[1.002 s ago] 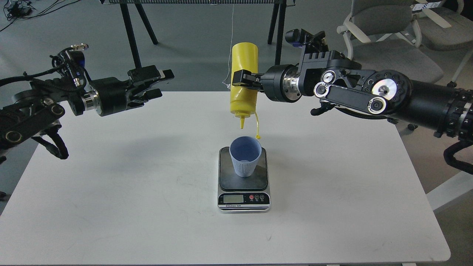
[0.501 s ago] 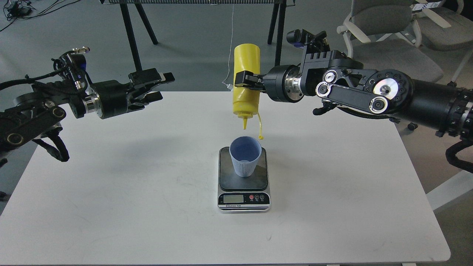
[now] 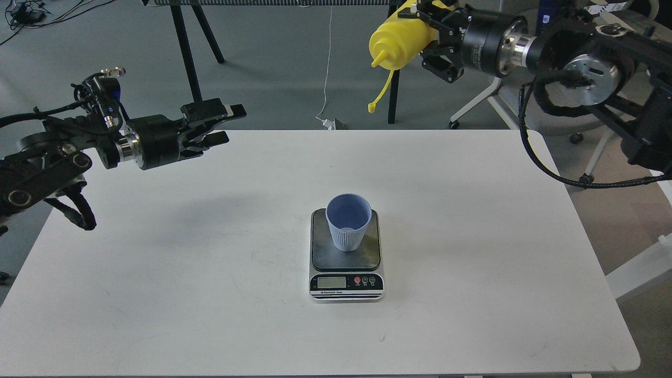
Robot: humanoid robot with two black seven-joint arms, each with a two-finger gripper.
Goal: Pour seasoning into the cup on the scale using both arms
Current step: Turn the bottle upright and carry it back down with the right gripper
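The pale blue-grey ribbed cup (image 3: 347,228) stands upright on the dark platform of the small digital scale (image 3: 346,265) in the middle of the white table. My right gripper (image 3: 426,32) is shut on the yellow seasoning bottle (image 3: 399,42), held high at the top right, far above and behind the cup. The bottle lies nearly sideways, its nozzle pointing left and slightly down, its tethered cap (image 3: 372,107) hanging below. My left gripper (image 3: 227,124) is open and empty, hovering over the table's far left edge.
The white table (image 3: 210,262) fills most of the view. Black stand legs (image 3: 184,47) and grey chairs (image 3: 556,31) stand on the floor behind it. A thin white cord hangs down at the back centre.
My right arm has swung up and to the right, carrying the bottle away from above the cup and tipping it from nozzle-down to nearly sideways. My left arm has barely moved.
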